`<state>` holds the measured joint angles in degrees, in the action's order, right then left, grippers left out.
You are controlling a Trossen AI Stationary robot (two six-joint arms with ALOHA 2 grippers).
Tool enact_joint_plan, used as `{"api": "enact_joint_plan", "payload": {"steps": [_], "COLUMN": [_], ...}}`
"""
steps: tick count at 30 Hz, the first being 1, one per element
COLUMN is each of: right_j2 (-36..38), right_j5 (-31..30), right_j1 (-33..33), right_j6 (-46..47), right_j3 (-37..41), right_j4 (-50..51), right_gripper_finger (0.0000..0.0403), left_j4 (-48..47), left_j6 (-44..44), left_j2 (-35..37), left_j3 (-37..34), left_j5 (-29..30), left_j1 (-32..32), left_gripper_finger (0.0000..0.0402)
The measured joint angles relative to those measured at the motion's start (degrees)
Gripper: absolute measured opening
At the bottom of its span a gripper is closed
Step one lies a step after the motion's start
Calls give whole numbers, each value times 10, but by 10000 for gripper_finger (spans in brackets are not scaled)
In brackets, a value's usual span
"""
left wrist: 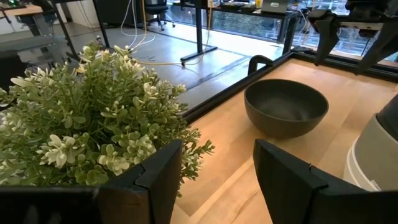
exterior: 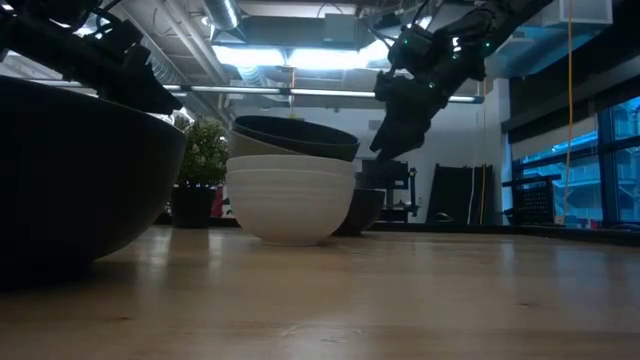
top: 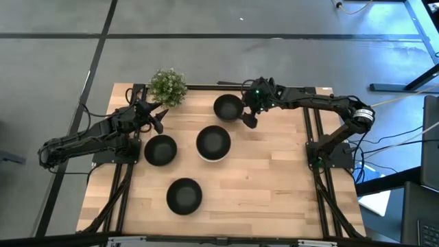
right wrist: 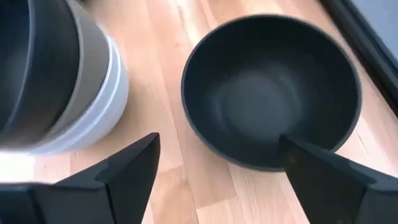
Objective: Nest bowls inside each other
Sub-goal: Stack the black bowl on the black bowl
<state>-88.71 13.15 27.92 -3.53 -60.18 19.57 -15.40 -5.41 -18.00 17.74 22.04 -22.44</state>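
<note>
Hovering over the far side of the table, the right gripper (top: 248, 118) is hanging with its fingers spread wide and holding nothing, just beside a lone black bowl (top: 228, 108) that is sitting near the far edge; in the right wrist view that same bowl (right wrist: 271, 87) is lying between the two open fingertips, below them, and not touched. Near the table's middle a stack of nested bowls (top: 213, 143) is standing, white at the bottom with a grey-olive one and a dark one nested above it, as the low view is showing (exterior: 292, 190). Two more black bowls are resting apart from it, one on the left side (top: 160, 149) and one toward the near edge (top: 184, 195). The left gripper (top: 156, 116) is waiting at the far left beside the small potted plant (top: 168, 86), its jaws parted and empty, pointing past the plant toward the far bowl.
</note>
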Motion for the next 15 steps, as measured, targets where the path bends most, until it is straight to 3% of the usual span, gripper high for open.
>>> {"api": "enact_joint_plan", "payload": {"steps": [3,15], "right_j2": [0,-52], "right_j5": [-1,-7], "right_j1": [-4,-28], "right_j6": [14,-87], "right_j3": [0,-1], "right_j4": [-11,9], "right_gripper_finger": [327,327], "left_j4": [0,0], "left_j6": [0,15], "left_j2": [0,0], "left_j3": [0,0], "left_j5": [0,0], "left_j1": [0,0], "left_gripper_finger": [194,194]}}
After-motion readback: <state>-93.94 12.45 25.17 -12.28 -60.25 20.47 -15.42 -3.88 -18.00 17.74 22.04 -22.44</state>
